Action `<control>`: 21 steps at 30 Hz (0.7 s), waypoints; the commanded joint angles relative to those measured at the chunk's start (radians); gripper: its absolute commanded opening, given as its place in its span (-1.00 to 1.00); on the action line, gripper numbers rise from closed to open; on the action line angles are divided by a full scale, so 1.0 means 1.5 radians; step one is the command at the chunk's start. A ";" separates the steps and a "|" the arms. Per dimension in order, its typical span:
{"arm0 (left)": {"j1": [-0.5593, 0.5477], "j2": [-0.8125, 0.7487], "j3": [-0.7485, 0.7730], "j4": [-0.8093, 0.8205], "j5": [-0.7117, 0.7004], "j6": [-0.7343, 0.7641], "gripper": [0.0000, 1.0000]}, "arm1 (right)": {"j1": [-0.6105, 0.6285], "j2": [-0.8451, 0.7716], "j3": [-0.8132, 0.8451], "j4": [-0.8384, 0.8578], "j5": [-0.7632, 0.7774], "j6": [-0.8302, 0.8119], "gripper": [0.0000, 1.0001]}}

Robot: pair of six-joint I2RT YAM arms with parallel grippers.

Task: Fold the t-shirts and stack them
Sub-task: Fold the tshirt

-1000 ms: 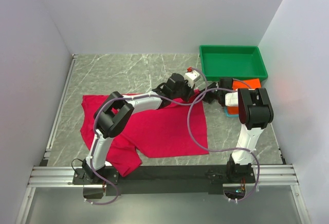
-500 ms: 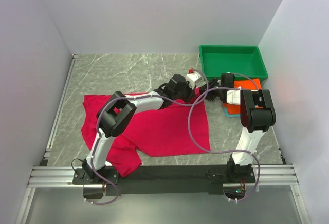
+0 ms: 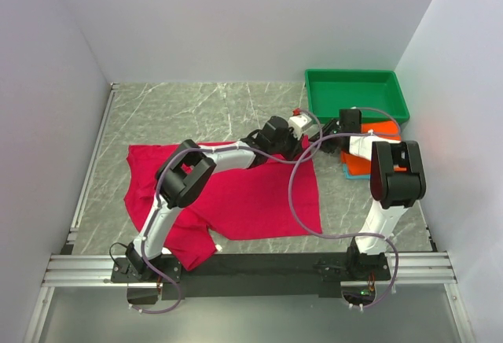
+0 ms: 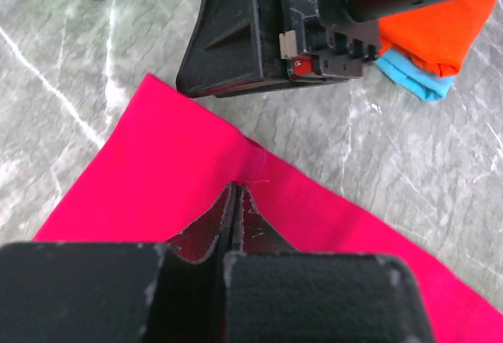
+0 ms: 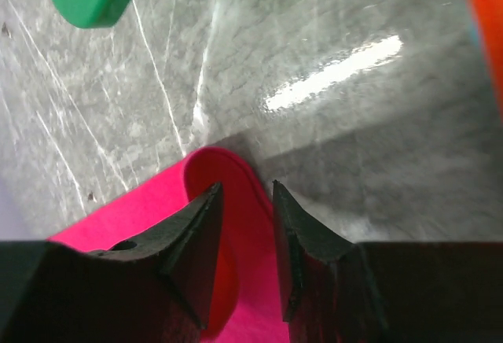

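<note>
Crimson-pink shirt (image 3: 244,197): spread on table (image 3: 196,107); far-right corner obscured in the top view. Wrist views only: left gripper (image 4: 236,195), fingers together, pinching the hem. Right gripper (image 5: 244,193), fingers apart astride the raised corner fold.

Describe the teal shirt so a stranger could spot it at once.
Find the green tray in the far right corner. On its near side lies a folded orange shirt, and the teal shirt sits under that, only its edge showing. The crimson shirt to the left is spread wide instead.
</note>
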 commanded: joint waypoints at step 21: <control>0.047 -0.151 -0.093 0.028 0.001 -0.207 0.43 | -0.034 -0.157 -0.005 -0.100 0.032 -0.080 -0.01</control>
